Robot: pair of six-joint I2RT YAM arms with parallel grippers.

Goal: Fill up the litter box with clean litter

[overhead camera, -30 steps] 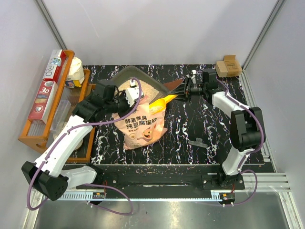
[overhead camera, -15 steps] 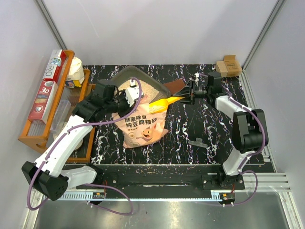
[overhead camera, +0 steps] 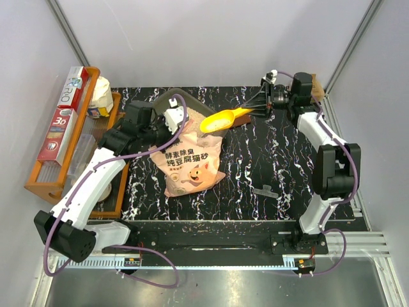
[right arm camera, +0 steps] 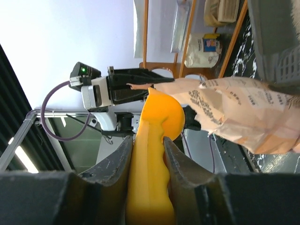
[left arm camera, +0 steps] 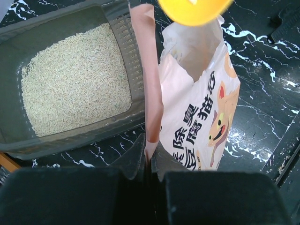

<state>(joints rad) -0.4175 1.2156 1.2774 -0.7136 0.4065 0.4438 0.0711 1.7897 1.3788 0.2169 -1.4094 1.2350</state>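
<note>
From the top external camera we are looking down from high over the near edge, taking in the whole table point(overhead camera: 268, 160). From the left wrist we are peering steeply down, close over the litter box point(left arm camera: 123, 51) and pink bag point(left arm camera: 201, 112). From the right wrist we are sighting along the yellow scoop point(right arm camera: 149, 154) (this view is lying sideways) toward that bag. All three are sharing bag and scoop.

An edge of the pink bag point(left arm camera: 197, 108) disappears inside the left pincer point(left arm camera: 149, 157); beyond it, the yellow scoop point(left arm camera: 194, 8) is cut off by the top edge. Its handle end is hidden inside the right pincer point(right arm camera: 148, 145).
</note>
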